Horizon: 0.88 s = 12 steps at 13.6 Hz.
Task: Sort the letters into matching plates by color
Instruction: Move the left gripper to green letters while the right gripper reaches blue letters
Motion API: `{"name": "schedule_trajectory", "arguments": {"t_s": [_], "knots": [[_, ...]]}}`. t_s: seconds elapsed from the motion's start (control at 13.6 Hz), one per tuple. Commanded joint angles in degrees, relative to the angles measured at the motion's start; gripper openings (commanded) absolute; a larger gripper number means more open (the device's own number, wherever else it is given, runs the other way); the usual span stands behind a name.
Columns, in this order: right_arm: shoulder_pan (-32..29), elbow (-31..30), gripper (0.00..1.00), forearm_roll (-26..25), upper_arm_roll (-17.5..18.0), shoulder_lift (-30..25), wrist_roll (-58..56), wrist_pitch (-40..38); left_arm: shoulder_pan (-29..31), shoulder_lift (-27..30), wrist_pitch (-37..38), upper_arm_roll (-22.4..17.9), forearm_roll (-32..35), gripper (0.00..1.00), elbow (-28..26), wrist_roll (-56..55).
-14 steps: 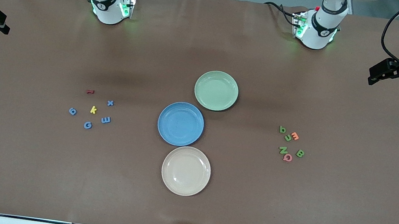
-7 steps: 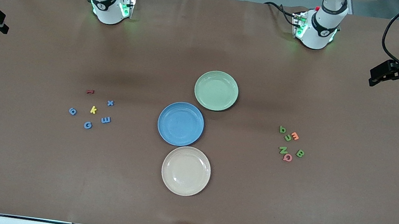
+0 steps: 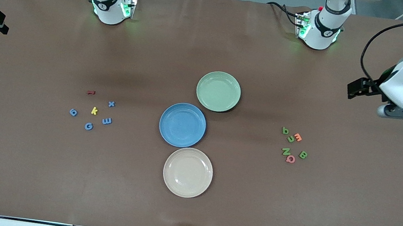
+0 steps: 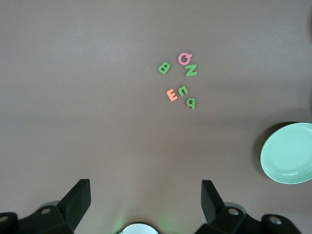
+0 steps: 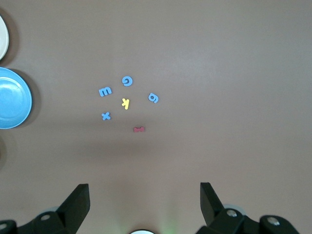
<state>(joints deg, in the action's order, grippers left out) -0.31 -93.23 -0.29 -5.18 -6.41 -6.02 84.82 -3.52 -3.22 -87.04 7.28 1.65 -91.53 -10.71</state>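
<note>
At the right arm's end of the tabletop (image 3: 15, 166), the blue letters (image 3: 88, 126) are seen scattered among a yellow k (image 3: 94, 110) and a dark red piece (image 3: 90, 92). The right claw (image 5: 144, 202) is held high above the edge of that end, its fingers spread wide with nothing between them, and this arm appears to wait.

In the middle, three plates are laid in a line: the green plate (image 3: 218, 91) farthest from the front camera, the blue plate (image 3: 182, 125) next, and a cream plate (image 3: 188, 172) nearest. All three are bare.

Toward the left arm's end, the green letters (image 3: 286, 151) are clustered with an orange E (image 3: 298, 137) and a pink Q (image 3: 290, 159). The left claw (image 4: 145, 202) is carried in the air over bare tabletop at that end, fingers spread and holding nothing. The green cluster lies between this claw and the plates, so the left arm is judged much the better placed for it. No long axis matters much for such small pieces; the orange and pink neighbours, lying just beside the green ones, would need to be avoided.
</note>
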Motion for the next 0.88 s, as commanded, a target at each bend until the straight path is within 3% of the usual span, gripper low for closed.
{"name": "schedule_trajectory", "arguments": {"t_s": [0.0, 0.22, 0.52, 0.81], "knots": [[-0.5, 1.2, 1.00, -0.8, 0.0, 5.2, -0.5, 0.9, 0.0, 0.7, -4.4, 2.0, -0.1, 1.00, -5.0, -1.0], [-3.0, 1.7, 1.00, -0.4, 0.0, 10.4, -0.7, 5.1, 0.0, 0.7, -9.9, 4.6, -0.1, 1.00, -10.6, -5.6], [-3.6, 1.2, 1.00, -0.6, 0.1, 13.5, -0.1, 6.2, 0.0, 0.5, -17.1, 7.0, -0.2, 1.00, -17.0, -9.9], [-3.4, -5.6, 1.00, 1.0, 0.1, 14.4, 0.4, 12.6, 0.0, -1.0, -23.2, 9.1, -0.2, 1.00, -21.7, -15.1]]}}
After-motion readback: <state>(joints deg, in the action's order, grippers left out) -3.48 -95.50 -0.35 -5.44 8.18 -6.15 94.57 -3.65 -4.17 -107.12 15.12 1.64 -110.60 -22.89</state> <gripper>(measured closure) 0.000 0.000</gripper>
